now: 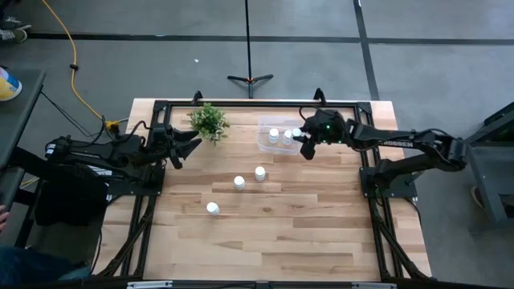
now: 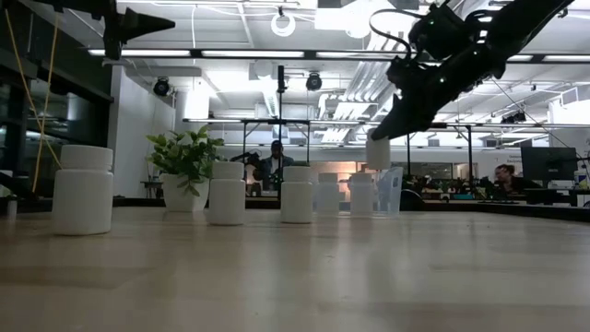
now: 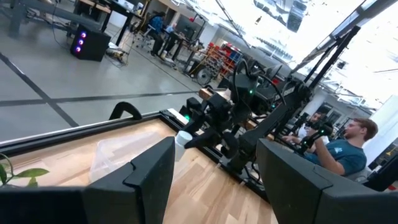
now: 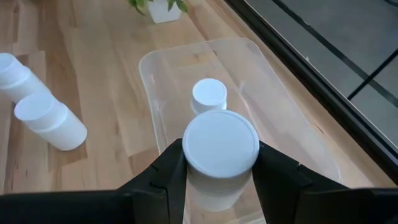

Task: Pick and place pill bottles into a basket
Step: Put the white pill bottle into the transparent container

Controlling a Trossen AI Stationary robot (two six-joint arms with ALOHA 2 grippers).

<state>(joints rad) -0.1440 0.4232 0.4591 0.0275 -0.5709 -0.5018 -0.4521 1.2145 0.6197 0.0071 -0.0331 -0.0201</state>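
Three white pill bottles stand on their bases on the wooden table point(image 1: 259, 172) point(image 1: 239, 182) point(image 1: 212, 209). The clear bin point(image 1: 267, 143) sits at the far middle, with a bottle point(image 4: 209, 93) upright in it; the high view shows a second bottle there point(image 1: 287, 137). My right gripper point(image 1: 302, 142) is shut on another bottle point(image 4: 221, 149), held above the bin. My left gripper point(image 1: 193, 144) is open and empty at the table's left side, near the plant. My right gripper pinches the bottle's body point(image 4: 214, 186) just under the cap between its two fingers point(image 4: 166, 171), one on each side. The fingers slant down from the table's right. The bottle point(image 2: 378, 152) hangs upright, cap up, lifted clear above the bin.
A small green potted plant point(image 1: 209, 122) stands left of the bin at the far edge. The black frame rail point(image 1: 257, 103) runs along the far side. Bare wood lies toward the near edge point(image 1: 273, 241). People sit in the room beyond the table.
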